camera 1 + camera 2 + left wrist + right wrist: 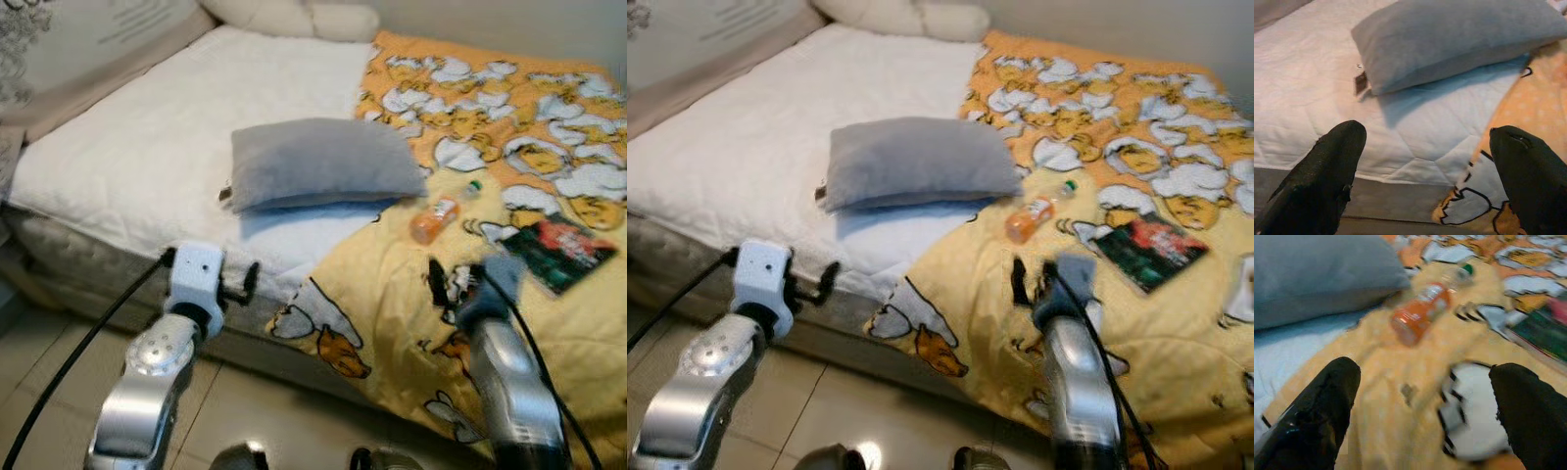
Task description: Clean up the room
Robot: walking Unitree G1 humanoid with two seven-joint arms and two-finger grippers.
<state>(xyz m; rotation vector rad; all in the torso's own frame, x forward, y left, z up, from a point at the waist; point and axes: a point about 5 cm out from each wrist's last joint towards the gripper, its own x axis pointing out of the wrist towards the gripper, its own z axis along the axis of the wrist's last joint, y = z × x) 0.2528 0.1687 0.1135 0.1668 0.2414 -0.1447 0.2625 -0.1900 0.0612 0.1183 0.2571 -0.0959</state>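
Note:
A grey pillow [318, 162] lies across the middle of the bed, partly on the white mattress [147, 147] and partly on a yellow cartoon blanket [411, 313]. An orange bottle [435, 219] with a green cap lies on its side on the blanket, just right of the pillow. Further right on the blanket rests a dark green and red book [560, 251]. My left gripper [1427, 134] stands open at the bed's near edge, short of the pillow [1459, 39]. Over the blanket my right gripper [1425, 369] is open, a little short of the bottle [1422, 311].
Cream pillows [294, 15] lie at the bed's far end against the wall. A padded headboard [69, 49] runs along the left. Tiled floor [255, 401] lies between me and the bed. The blanket hangs over the near edge.

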